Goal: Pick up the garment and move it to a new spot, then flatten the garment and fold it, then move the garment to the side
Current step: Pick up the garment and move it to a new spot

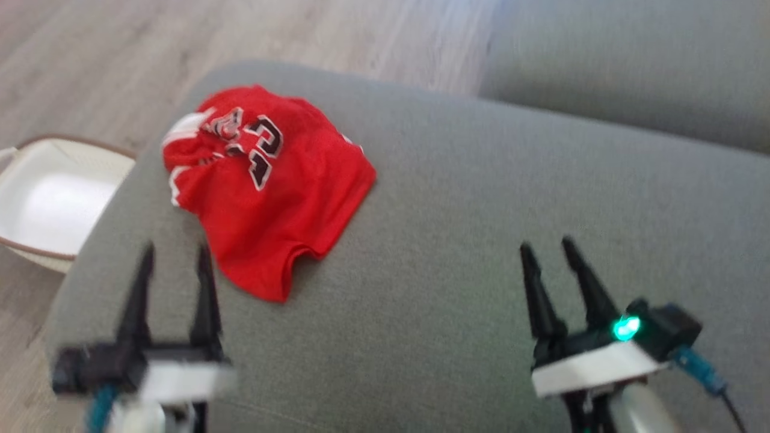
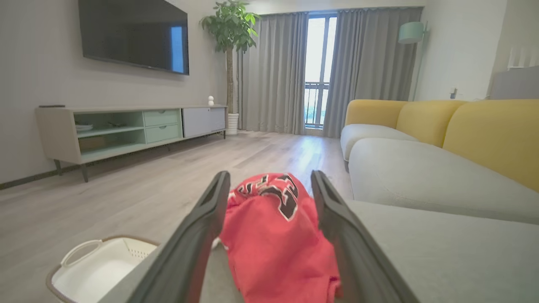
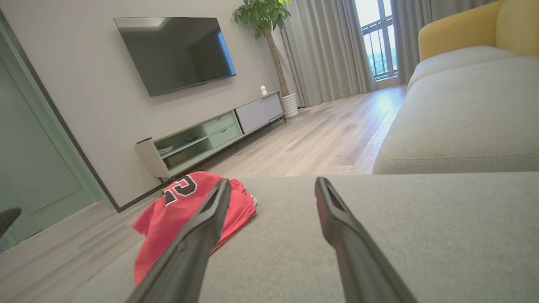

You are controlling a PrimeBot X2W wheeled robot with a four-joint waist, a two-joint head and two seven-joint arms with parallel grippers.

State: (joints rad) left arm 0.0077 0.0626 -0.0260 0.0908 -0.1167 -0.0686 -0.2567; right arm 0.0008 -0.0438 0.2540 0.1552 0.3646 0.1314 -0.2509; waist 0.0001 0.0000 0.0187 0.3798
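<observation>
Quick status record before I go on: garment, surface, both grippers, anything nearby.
garment: red jersey, rumpled, not flat, not held
surface: grey sofa cushion; jersey lies on its left part
left gripper: open, holding nothing, pointing at the jersey's near edge
right gripper: open, holding nothing, over bare cushion to the jersey's right
nearby: white basket on the floor, left of the cushion
</observation>
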